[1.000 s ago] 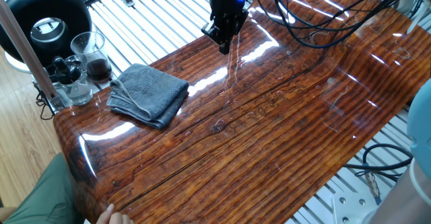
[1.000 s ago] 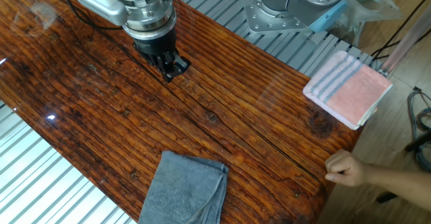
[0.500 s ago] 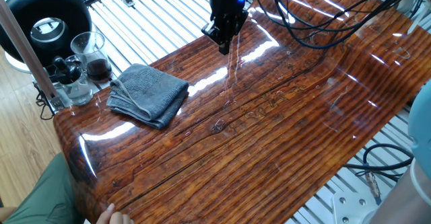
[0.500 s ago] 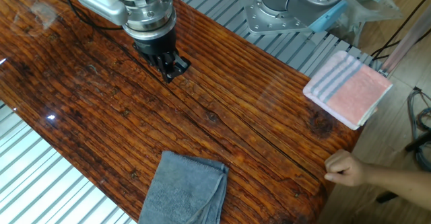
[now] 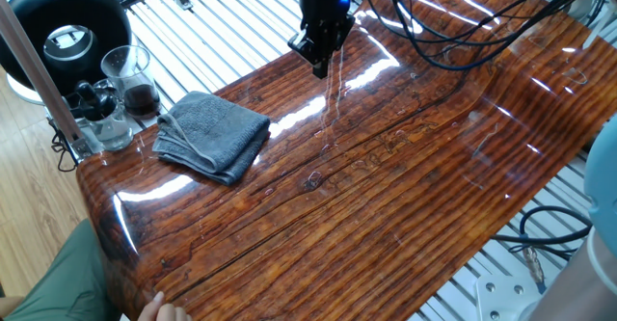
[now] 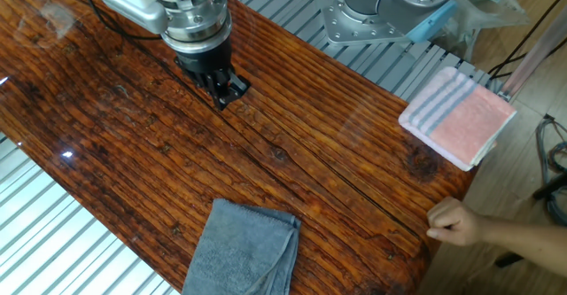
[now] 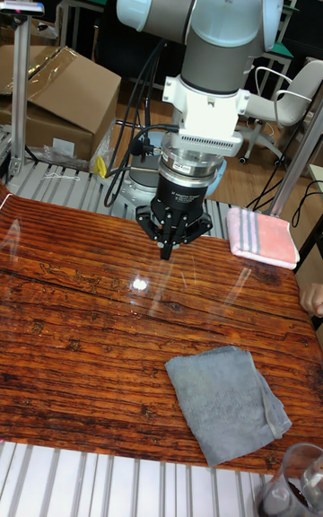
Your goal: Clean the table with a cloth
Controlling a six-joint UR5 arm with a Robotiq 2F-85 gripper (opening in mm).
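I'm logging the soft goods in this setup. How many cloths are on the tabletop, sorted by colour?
Blue-grey cloth: 1
Pink striped towel: 1
Total: 2

Both lie on the table, apart from each other, and neither is held by the gripper.

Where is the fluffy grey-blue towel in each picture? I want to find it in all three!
One fixed view: the cloth lies on the left part of the table, near the glass cups.
The other fixed view: the cloth is at the bottom middle, at the table's near edge.
Tall fixed view: the cloth is low and right of middle.
Shared landmark: the gripper, poised above the wood, apart from the cloth.
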